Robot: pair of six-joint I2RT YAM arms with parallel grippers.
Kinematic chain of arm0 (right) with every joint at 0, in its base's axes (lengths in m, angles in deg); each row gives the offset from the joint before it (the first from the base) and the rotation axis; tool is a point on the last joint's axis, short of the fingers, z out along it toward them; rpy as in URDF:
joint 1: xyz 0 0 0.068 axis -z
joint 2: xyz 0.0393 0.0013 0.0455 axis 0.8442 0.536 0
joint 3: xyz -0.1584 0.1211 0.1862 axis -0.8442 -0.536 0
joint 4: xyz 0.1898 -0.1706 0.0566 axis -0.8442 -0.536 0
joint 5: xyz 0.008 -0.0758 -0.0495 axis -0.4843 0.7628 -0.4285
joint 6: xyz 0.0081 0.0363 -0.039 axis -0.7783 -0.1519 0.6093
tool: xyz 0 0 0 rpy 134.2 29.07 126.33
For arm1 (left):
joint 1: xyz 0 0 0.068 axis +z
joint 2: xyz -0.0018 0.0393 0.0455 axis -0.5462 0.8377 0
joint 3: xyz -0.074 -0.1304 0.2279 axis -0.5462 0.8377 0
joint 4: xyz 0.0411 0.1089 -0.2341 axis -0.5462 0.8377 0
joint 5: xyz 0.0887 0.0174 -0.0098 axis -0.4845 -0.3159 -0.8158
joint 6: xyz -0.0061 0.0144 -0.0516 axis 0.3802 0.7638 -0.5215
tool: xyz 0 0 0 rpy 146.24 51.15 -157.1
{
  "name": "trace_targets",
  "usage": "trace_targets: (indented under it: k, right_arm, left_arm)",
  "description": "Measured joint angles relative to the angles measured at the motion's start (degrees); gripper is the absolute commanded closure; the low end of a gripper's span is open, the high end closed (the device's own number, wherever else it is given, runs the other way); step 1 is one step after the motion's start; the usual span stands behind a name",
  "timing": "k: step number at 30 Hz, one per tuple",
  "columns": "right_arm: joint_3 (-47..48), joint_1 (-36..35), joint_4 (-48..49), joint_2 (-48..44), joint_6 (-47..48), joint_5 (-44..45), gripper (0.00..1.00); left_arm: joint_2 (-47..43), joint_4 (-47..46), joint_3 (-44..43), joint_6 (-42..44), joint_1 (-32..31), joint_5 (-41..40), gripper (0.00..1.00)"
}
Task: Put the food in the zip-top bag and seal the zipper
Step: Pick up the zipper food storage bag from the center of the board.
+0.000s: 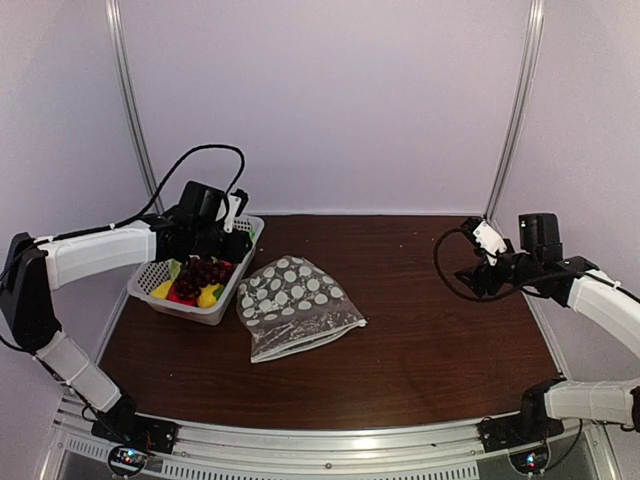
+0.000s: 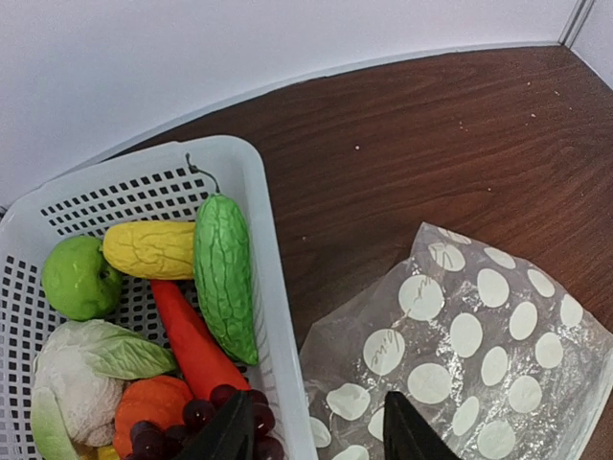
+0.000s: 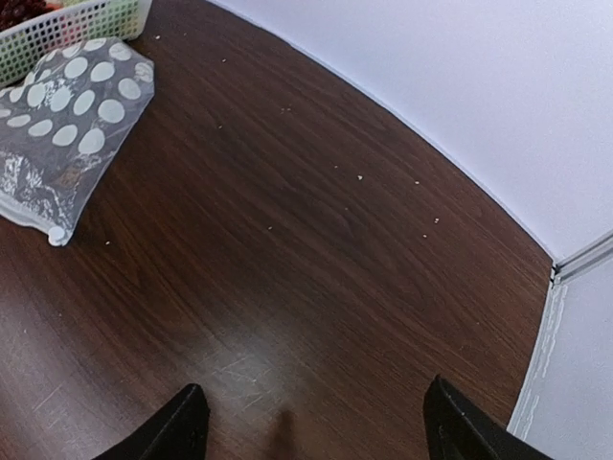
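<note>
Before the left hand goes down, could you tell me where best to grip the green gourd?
Likely across its slim middle, coming from straight above. The green gourd lies on top of the other food, lengthwise along the basket wall, so its narrow width is the easiest span to close on.

Dark wood-grain table; plain pale walls; metal corner posts; soft glare on tabletop.

basket: 1 | zip-top bag: 1 | food pieces in view: at least 7
</note>
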Motion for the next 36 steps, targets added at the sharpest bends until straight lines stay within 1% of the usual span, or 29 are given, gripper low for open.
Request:
trace_targets:
  k: [3, 7, 10, 12, 15, 18, 21, 24, 27, 31, 36]
  right_arm:
    - [-1.7, -2.6, -0.8, 0.1, 2.5, -0.5, 0.24]
    - [-2.9, -4.4, -2.4, -0.4, 4.7, -1.2, 0.29]
    - [-3.0, -7.1, -2.9, -0.7, 6.6, -1.3, 0.37]
    - [-2.2, -10.8, -4.1, 0.5, 7.9, -1.0, 0.41]
    - [1.7, -18.4, -7.1, 6.1, 10.4, 0.3, 0.45]
    - [8.7, -27.2, -9.4, 14.3, 13.2, 2.7, 0.53]
    - [17.0, -34.8, -10.4, 22.9, 15.5, 5.6, 0.58]
    - [24.9, -40.8, -10.9, 30.9, 17.3, 8.5, 0.64]
    - [29.7, -45.4, -10.7, 37.7, 18.9, 11.0, 0.66]
    - [31.6, -50.2, -10.7, 44.3, 20.3, 13.8, 0.66]
    - [31.6, -54.3, -10.5, 47.3, 21.3, 17.7, 0.64]
  left_arm:
    - [4.3, 3.4, -4.8, -1.7, -0.2, -0.1, 0.54]
    - [10.0, 7.8, -10.8, -4.2, -0.4, -1.3, 0.60]
    - [13.4, 10.0, -13.7, -6.1, -0.5, -2.6, 0.63]
    - [15.0, 11.3, -14.6, -7.2, -0.5, -3.1, 0.64]
    - [16.2, 13.2, -15.0, -8.7, -0.5, -3.3, 0.63]
    - [16.2, 14.8, -15.0, -9.5, -0.5, -3.3, 0.55]
    - [16.0, 15.6, -15.0, -10.1, -0.5, -3.0, 0.51]
    - [13.6, 15.7, -13.5, -10.5, -0.5, -2.2, 0.50]
    - [7.8, 15.8, -10.4, -11.0, -0.5, -1.5, 0.49]
    - [-1.5, 15.9, -7.4, -11.6, -0.5, -1.4, 0.48]
    - [-8.8, 15.6, -4.3, -11.7, -0.5, -2.4, 0.47]
